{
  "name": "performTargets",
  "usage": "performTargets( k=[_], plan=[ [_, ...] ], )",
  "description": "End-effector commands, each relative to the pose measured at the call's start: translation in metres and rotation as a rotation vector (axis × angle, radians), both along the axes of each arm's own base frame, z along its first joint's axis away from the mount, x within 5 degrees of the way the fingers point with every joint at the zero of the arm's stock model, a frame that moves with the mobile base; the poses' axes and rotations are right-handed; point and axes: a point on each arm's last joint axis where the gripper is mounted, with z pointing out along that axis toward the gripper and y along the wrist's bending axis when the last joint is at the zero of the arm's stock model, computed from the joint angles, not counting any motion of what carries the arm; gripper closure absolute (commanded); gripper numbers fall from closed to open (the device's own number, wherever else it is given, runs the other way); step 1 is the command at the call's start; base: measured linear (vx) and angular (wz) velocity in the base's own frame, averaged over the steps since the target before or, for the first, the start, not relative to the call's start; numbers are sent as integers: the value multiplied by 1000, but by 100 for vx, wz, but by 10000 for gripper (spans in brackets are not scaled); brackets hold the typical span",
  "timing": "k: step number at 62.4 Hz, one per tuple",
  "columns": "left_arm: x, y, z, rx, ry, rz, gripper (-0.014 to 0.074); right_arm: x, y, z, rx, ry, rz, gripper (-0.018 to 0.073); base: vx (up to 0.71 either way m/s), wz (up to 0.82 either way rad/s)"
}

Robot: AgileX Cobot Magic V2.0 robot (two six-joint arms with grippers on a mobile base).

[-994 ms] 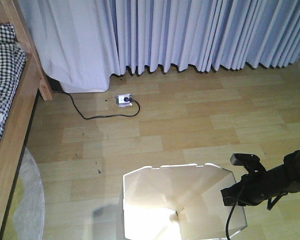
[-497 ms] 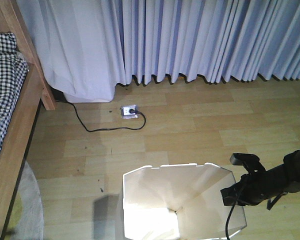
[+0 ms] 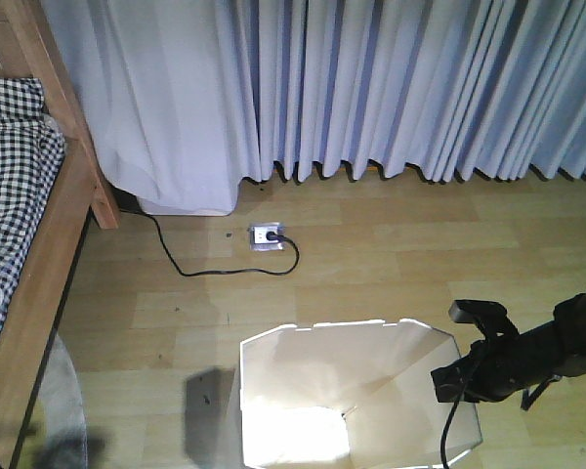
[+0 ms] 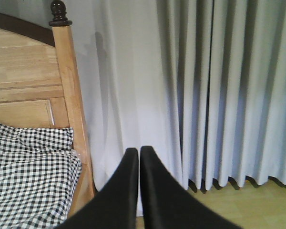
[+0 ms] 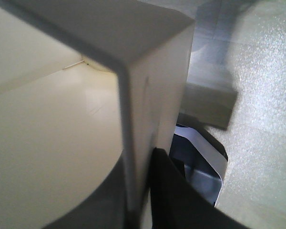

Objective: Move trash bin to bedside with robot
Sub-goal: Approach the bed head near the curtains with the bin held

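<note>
Trash bin: the trash bin [image 3: 308, 381] sits at 6 o'clock in the front view, open mouth up, well apart from the bed; whether its base rests on the floor or hangs just above it cannot be told.
Bed: the bed [image 3: 51, 244], with a light wooden frame and checked bedding [image 3: 10, 166], fills the 9 o'clock edge.
Rug: a pale rug [image 3: 59, 401] lies at 8 o'clock beside the frame, between the bin and the bedside.
Left end effector: the left end effector [image 4: 139, 160] is closed on nothing, its fingers pressed together, and looks toward the bedpost and curtain.
Cable: a black cable [image 3: 176, 266] runs over the floor from the bed corner to a socket [image 3: 266, 234] at 11 o'clock from the bin.
Curtain: a pale curtain [image 3: 371, 88] hangs along 12 o'clock.
Right end effector: the right end effector [image 5: 139, 195] pinches the bin's thin wall at the bin's 3 o'clock side, one finger inside and one outside.
Step in hand: judged as carrying the bin toward the bedside on the mobile base, with most of the way left.
Doing it well: the base should turn and roll gently toward 9 o'clock so the one-sided grip does not twist the flexible wall or let it slip.
Watch: the path should pass on the near side of the cable and socket, and the rug edge could catch the bin's base.
Finish: set it upright just beside the frame, then release.
</note>
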Motion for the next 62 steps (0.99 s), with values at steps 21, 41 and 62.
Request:
performTargets(
  k=[21,41,62],
  plan=[
    [-1,-1,4,-22,-77,-9,603,11,15,27,218,-93,2,564,16,5],
    [-1,-1,4,-22,-77,-9,603,11,15,27,218,-93,2,564,16,-1],
    [-1,-1,4,-22,-77,-9,603,11,15,27,218,-93,2,564,14,-1]
  ],
)
